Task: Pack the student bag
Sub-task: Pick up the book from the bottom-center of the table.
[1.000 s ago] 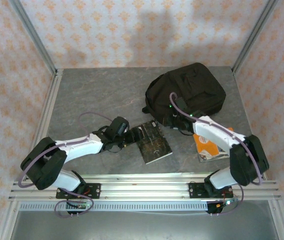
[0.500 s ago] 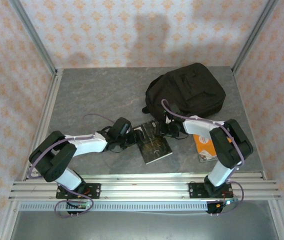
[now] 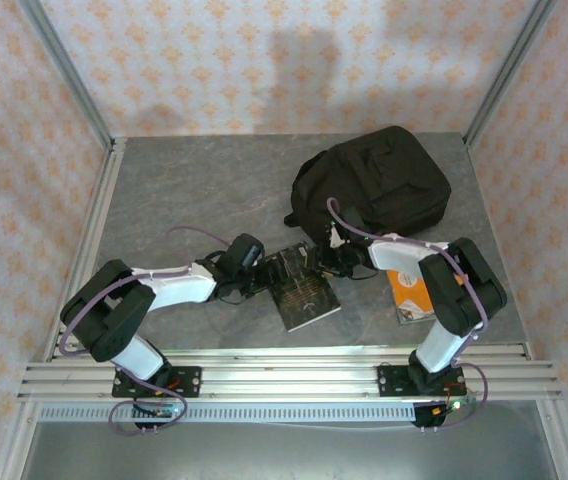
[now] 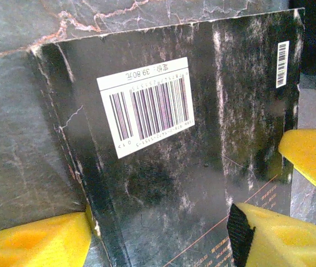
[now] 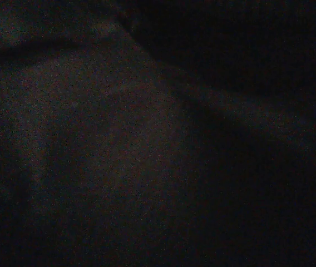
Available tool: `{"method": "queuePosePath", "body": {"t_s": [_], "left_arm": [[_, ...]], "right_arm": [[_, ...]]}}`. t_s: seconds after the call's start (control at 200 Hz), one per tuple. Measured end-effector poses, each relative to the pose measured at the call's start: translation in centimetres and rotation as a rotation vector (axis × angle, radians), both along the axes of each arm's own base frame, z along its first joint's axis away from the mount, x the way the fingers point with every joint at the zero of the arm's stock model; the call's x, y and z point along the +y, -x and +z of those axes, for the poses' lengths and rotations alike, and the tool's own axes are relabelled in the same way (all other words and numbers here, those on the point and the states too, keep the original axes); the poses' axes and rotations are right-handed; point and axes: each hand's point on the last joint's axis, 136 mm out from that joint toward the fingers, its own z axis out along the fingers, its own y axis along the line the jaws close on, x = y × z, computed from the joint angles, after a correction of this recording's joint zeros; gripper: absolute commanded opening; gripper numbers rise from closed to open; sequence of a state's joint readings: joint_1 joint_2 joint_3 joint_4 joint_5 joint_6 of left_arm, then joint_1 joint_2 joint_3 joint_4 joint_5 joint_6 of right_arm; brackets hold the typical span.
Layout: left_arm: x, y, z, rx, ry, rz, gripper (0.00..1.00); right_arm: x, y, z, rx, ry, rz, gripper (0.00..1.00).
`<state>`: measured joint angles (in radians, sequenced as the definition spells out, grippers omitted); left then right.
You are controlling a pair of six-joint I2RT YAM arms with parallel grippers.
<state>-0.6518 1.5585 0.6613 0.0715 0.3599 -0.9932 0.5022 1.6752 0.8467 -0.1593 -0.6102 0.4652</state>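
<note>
Two arms: we are straddling the black book (image 3: 302, 288) near the worktop's front edge, left gripper (image 4: 159, 222) wide, readying its lift into the student bag (image 3: 379, 185); right gripper (image 3: 326, 262) spread unreadable.

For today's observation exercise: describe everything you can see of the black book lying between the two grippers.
The black book lies flat and askew on the grey table, beside the student bag. Its glossy cover is scuffed, with worn edges and a white barcode label. The left gripper straddles one end with yellow fingers.
</note>
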Motion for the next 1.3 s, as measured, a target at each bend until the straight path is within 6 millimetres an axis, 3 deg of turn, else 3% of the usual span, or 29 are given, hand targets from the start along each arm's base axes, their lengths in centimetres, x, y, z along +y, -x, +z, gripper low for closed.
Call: {"method": "queuePosePath", "body": {"t_s": [0.19, 0.43, 0.575, 0.721, 0.801, 0.911, 1.056, 1.301], "left_arm": [[0.0, 0.0, 0.0, -0.001, -0.005, -0.006, 0.68], [0.0, 0.0, -0.1, 0.007, -0.011, -0.007, 0.68], [-0.1, 0.0, -0.1, 0.007, -0.012, -0.009, 0.68], [-0.1, 0.0, -0.2, 0.008, -0.017, -0.016, 0.67], [-0.1, 0.0, -0.2, 0.008, -0.020, -0.020, 0.67], [0.0, 0.0, -0.1, 0.008, -0.025, -0.025, 0.69], [-0.2, 0.1, 0.4, -0.006, -0.020, -0.045, 0.79], [1.1, -0.4, 1.4, -0.020, -0.012, -0.025, 0.85]], "right_arm": [[-0.1, 0.6, 0.9, 0.013, -0.021, -0.014, 0.40], [0.7, 1.8, 4.5, 0.002, -0.116, 0.019, 0.34], [1.4, 2.7, 4.9, 0.035, -0.168, 0.056, 0.30], [1.3, 3.1, 3.9, 0.061, -0.149, 0.066, 0.14], [1.0, 3.2, 3.4, 0.064, -0.122, 0.068, 0.00], [0.6, 3.1, 3.1, 0.057, -0.098, 0.062, 0.00], [0.5, 3.1, 3.1, 0.051, -0.085, 0.057, 0.00], [0.5, 2.7, 5.2, 0.023, -0.134, 0.024, 0.00]]}}
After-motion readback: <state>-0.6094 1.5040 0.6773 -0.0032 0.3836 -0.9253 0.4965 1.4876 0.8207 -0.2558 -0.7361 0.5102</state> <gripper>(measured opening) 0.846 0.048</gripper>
